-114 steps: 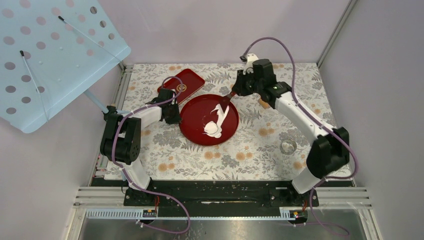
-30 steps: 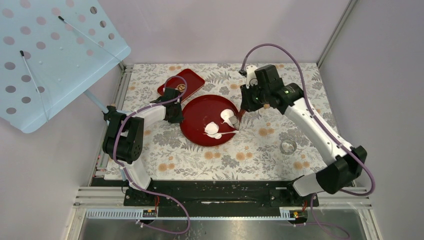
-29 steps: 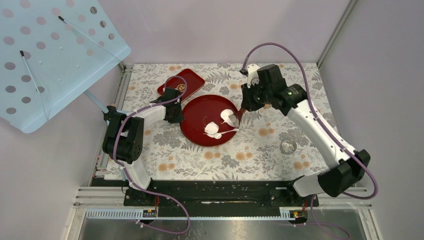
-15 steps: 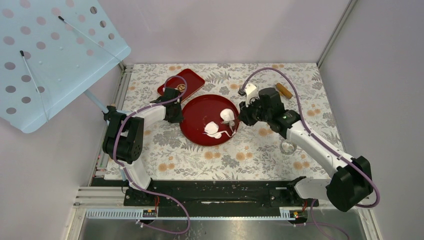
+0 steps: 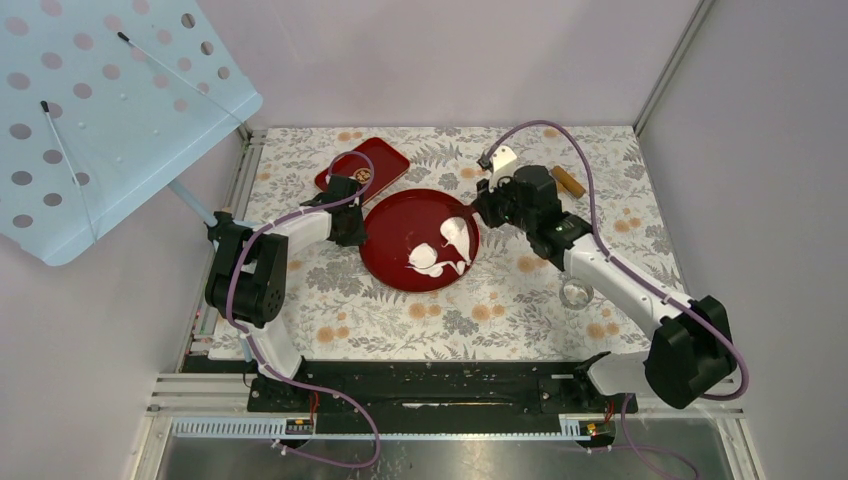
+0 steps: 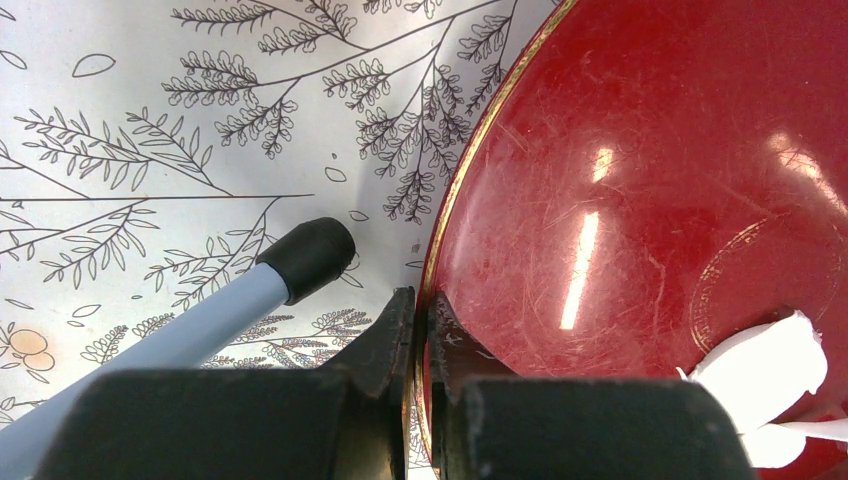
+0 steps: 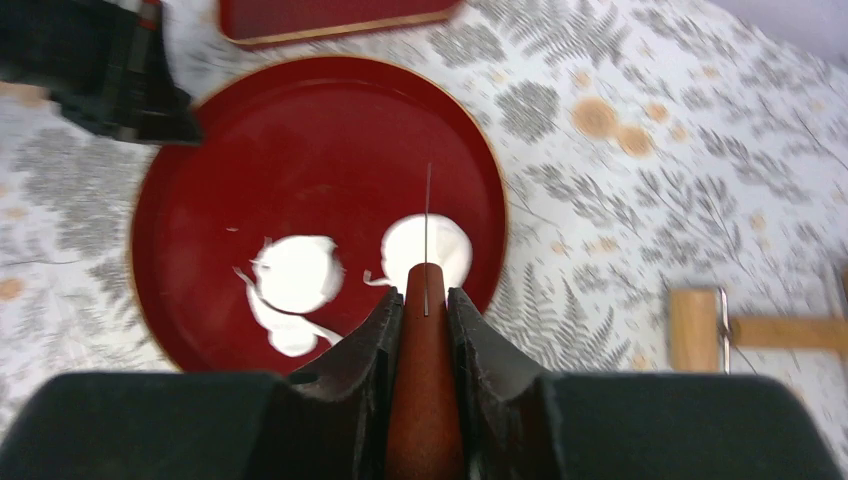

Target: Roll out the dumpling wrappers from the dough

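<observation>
1. Where the pale blue perforated panel [image 5: 110, 110] overhangs the floral-patterned bench [image 5: 500, 310], up and to the left of the round red lacquered plate [image 5: 395, 225], a blue-grey leg with a black rubber tip [image 6: 305, 258] ends just left of the plate's rim.
2. The left gripper [image 6: 421, 300] is clenched on the plate's left rim, one finger on each side of the gilt edge.
3. A red rectangular tray [image 5: 385, 160] lies just beyond the plate's upper-left edge.
4. The dumpling wrappers [image 7: 297, 272], thin white roundish dough discs, lie inside the plate. One is near its right rim and the other is nearer its middle, with thin dough scraps beside it.
5. The right gripper [image 7: 425, 295] is at the plate's upper-right rim, grasping a red-brown tapered wooden tool [image 7: 425, 400].
6. Right of the plate, well apart from it, a short wooden piece [image 5: 568, 181] and a small clear glass dish lie on the bench.
</observation>
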Robot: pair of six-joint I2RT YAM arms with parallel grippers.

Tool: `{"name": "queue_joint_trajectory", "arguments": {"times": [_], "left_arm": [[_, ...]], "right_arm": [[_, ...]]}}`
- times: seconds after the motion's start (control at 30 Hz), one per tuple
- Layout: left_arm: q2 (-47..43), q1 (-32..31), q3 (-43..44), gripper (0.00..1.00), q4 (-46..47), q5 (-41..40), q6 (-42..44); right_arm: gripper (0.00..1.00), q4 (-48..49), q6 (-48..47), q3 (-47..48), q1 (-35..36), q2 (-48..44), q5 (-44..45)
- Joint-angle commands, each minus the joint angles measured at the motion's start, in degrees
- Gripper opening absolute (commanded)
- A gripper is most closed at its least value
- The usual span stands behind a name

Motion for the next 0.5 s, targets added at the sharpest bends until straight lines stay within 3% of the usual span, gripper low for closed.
{"name": "queue_joint_trajectory", "arguments": {"times": [0.0,0.2,0.47], "left_arm": [[-0.4,0.4,0.0,0.00,1.6,-4.2,0.9],[-0.2,0.4,0.2,0.00,1.6,-4.1,1.1],[-0.3,0.4,0.0,0.00,1.8,-3.5,1.5]], "right_arm": [[0.00,-1.2,0.0,6.5,0.6,-2.1,-10.8],[0.00,-5.6,0.6,8.4,2.3,-1.7,-24.1],[0.00,-4.2,-1.0,10.8,8.5,4.7,-24.3]]}}
